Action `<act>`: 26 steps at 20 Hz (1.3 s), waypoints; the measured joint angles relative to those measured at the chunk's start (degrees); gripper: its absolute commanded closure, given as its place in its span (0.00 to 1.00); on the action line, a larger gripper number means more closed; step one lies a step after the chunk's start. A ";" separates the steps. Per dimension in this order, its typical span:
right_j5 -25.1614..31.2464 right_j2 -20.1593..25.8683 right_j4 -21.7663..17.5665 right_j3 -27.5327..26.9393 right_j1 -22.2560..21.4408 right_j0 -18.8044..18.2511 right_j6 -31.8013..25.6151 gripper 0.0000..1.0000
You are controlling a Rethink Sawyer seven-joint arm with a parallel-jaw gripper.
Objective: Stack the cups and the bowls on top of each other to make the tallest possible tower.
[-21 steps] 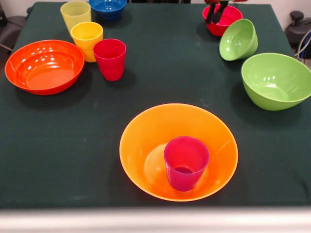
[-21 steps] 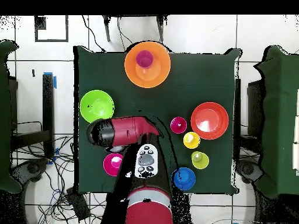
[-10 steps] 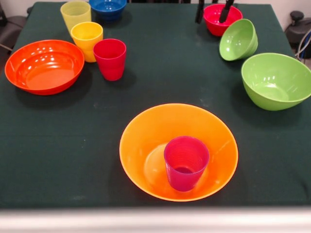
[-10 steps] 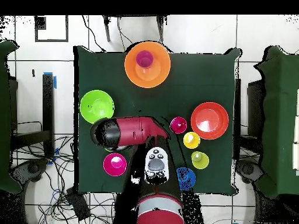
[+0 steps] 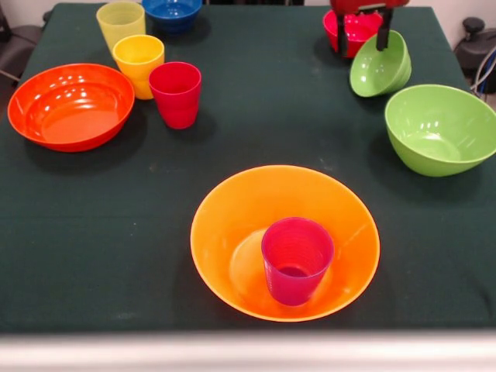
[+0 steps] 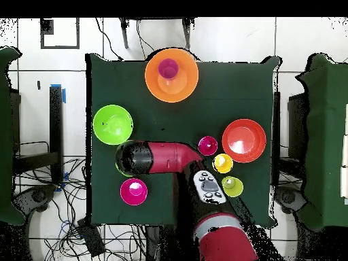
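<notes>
The tower stood only two pieces high: the large yellow-orange bowl (image 5: 285, 242) sat upright on the dark green worktop (image 5: 256, 132) with the ribbed purple cup (image 5: 297, 260) standing mouth-up inside it, touching its floor. Taking that bowl as the landmark, the end effector (image 5: 362, 40) hung far beyond it and off to the right in the front view, its two dark fingers spread apart and empty, one over the small red-pink bowl (image 5: 353, 29) and the other at the rim of the small green bowl (image 5: 380, 63). I judged the step in hand to be the reach for the small green bowl, the next piece for the tower, though from where I stood I could not quite tell whether the fingers straddled its rim or hung just above it. That bowl lay tilted on its side, its mouth turned towards the landmark bowl, glossy and thin-walled. The next move would call for lowering the fingers over the rim, pinching the wall, then carrying it back over the purple cup. The large green bowl (image 5: 440, 129) sat just beside the small one, nearer the landmark. Well apart on the other side stood the orange-red bowl (image 5: 70, 106), the red-pink cup (image 5: 176, 94), the yellow-orange cup (image 5: 139, 64), the pale yellow cup (image 5: 121, 22) and the blue bowl (image 5: 172, 13), all untouched.
</notes>
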 measured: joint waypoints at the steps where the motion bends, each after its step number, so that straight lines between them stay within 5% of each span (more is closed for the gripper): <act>1: -0.73 1.54 -0.01 0.75 0.27 -1.38 0.00 0.00; 6: -2.86 9.78 -0.07 4.14 3.54 -9.11 0.00 0.00; 11: -2.16 14.71 -1.43 5.25 6.28 -13.03 0.00 0.00; 26: 0.42 24.25 -5.65 6.67 11.17 -18.07 0.00 0.00</act>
